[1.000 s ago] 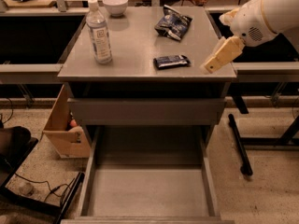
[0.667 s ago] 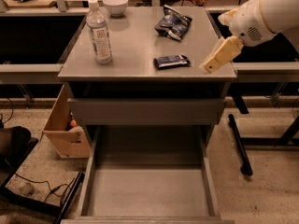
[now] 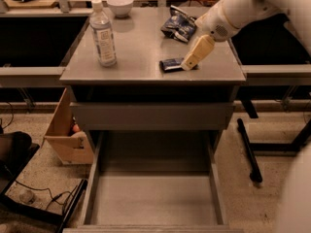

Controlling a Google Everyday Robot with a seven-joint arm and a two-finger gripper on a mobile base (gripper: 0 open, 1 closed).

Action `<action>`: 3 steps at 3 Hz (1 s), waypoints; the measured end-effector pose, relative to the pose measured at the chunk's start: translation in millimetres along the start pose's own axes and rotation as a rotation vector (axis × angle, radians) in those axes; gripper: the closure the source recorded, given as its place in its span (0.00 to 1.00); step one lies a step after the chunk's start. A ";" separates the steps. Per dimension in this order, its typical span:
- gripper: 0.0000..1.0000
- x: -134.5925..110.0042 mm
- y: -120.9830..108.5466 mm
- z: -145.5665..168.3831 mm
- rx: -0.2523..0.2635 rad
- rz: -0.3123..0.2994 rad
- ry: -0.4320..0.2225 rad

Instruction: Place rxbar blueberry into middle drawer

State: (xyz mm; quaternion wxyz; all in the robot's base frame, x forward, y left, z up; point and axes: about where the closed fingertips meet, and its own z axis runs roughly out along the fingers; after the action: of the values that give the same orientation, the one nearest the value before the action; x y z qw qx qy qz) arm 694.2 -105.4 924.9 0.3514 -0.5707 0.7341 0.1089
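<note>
1. Camera view is filled across its upper middle by a grey cabinet top (image 3: pixel 141 57). The middle drawer (image 3: pixel 151 200) is pulled out at the bottom centre, below a shut drawer panel (image 3: pixel 153 116). Nothing is seen lying in the open drawer.
2. The rxbar blueberry (image 3: pixel 170 64) is laid flat on the cabinet top, right of centre and near the front edge. It has not yet been lifted.
3. The gripper (image 3: pixel 188 64) is seen slanting down from the white arm (image 3: pixel 243 8) at the upper right. Its cream tip is set at the bar's right end. Whether it touches the wrapper or hangs just over it cannot be told.
4. Whether the gripper is released or clenched cannot be told from this angle, and nothing is seen to be carried.
5. The step in hand is judged to be the reach for the grasp. The pick, the carry and the release are all left to be done.
6. A low, square closure across the thin bar is called for next. A lift clear of the top would follow, then a carry over the front edge and down into the drawer.
7. The snack bag (image 3: pixel 180 25) lies just behind the gripper and should be left alone. The water bottle (image 3: pixel 103 33) and bowl (image 3: pixel 120 5) at the upper left are well apart.
</note>
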 end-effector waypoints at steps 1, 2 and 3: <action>0.00 -0.6 -22.7 39.4 -0.023 -0.045 0.062; 0.00 7.9 -39.1 69.8 -0.058 -0.075 0.109; 0.00 25.7 -47.8 89.7 -0.092 -0.067 0.143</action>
State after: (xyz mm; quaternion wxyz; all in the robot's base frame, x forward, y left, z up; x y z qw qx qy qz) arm 770.4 -90.2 854.6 0.2749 -0.6169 0.7320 0.0894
